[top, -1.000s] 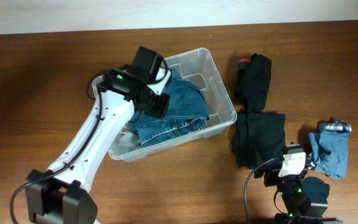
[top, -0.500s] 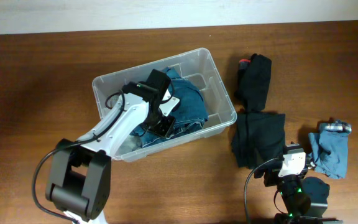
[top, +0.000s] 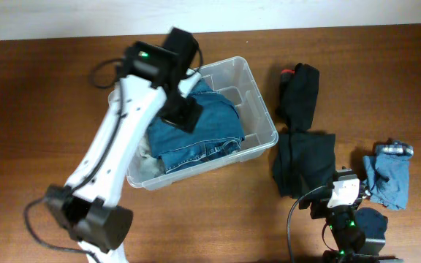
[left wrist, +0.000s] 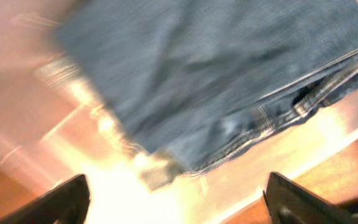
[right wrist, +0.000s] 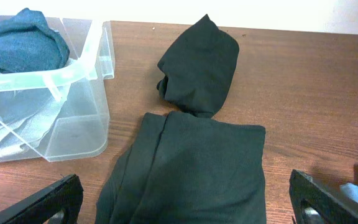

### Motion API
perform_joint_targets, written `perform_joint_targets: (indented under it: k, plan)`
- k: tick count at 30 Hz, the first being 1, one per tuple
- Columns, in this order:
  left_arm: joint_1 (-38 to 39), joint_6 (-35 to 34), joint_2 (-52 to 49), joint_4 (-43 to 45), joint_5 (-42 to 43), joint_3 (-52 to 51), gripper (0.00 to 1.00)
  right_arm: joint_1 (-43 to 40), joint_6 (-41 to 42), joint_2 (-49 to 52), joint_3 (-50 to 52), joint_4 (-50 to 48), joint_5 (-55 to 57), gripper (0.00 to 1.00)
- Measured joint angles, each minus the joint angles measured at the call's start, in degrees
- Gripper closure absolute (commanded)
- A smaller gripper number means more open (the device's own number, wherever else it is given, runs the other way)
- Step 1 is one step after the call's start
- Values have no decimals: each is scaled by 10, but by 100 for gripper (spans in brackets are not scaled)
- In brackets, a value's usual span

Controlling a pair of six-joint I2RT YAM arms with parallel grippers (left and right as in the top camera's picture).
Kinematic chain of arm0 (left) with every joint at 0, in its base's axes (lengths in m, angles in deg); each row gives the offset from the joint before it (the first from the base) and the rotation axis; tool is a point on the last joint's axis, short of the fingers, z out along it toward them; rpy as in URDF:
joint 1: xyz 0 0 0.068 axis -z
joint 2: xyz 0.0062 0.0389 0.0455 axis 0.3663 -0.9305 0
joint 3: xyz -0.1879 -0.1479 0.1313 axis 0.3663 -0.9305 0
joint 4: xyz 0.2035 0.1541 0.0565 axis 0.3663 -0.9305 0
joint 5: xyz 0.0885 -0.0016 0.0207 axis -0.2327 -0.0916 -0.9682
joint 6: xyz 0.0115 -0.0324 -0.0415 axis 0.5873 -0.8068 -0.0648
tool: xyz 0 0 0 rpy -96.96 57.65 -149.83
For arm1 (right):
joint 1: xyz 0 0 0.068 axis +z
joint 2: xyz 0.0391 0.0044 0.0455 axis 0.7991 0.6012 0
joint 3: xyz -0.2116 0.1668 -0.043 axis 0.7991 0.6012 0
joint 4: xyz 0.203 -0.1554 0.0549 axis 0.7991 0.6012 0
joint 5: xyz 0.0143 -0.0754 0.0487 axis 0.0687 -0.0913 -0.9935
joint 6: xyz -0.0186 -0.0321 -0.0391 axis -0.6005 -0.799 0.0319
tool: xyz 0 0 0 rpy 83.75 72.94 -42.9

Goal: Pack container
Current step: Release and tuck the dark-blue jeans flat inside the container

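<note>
The clear container (top: 263, 117) sits angled at the centre of the wooden table (top: 42, 95). Folded blue jeans (top: 203, 135) fill most of it, and a pale cloth (top: 142, 162) shows beneath them by its lower-left wall. The left gripper (top: 183, 113) hangs over the upper-left part of the jeans. Its blurred wrist view shows the fingers (left wrist: 61, 200) spread wide with nothing between them. Right of the container lie a bundled black garment (top: 300, 91) and, below it, a flat folded black garment (top: 303, 162). The right gripper (right wrist: 185, 198) sits low at the lower right of the overhead frame, its fingers parted and empty, facing the black garments, with a blue cloth (top: 389, 175) just beside it.
</note>
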Motion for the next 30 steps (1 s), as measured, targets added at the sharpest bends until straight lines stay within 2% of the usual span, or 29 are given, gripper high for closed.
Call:
perform_joint_targets:
  k: [1, 3, 4, 6, 7, 10, 13, 16, 19, 21, 22, 24, 27, 30]
  plan:
    - [-5, -26, 7, -18, -18, 16, 5, 0, 0, 0, 0, 0, 0, 2]
    - [-40, -97, 33, -33, -46, 31, 35, 0, 0, 0, 0, 0, 0, 2]
    - [-57, -115, 37, -34, -50, 31, 39, 0, 0, 0, 0, 0, 0, 2]
    - [-94, -140, 37, -32, -54, 25, 38, 0, 0, 0, 0, 0, 0, 1]
    - [-115, -155, 36, -30, -55, 12, 34, 0, 0, 0, 0, 0, 0, 2]
    - [-176, -190, 36, 6, -59, -59, 33, 0, 0, 0, 0, 0, 0, 2]
    - [-223, -206, 35, 86, -23, -155, 41, 0, 0, 0, 0, 0, 0, 2]
    - [-254, -211, 31, 159, 35, -241, 44, 0, 0, 0, 0, 0, 0, 1]
    - [-257, -214, 29, 213, 77, -293, 66, 0, 0, 1, 0, 0, 0, 2]
    - [-254, -214, 28, 233, 94, -320, 73, 0, 0, 1, 0, 0, 0, 2]
    - [-252, -215, 28, 240, 101, -331, 73, 0, 0, 1, 0, 0, 0, 2]
    - [-253, -192, 29, 257, 106, -337, 75, 0, 0, 1, 0, 0, 0, 2]
    - [-253, -129, 29, 304, 110, -339, 99, 0, 0, 1, 0, 0, 0, 2]
    - [-255, -83, 29, 339, 130, -339, 99, 0, 0, 1, 0, 0, 0, 2]
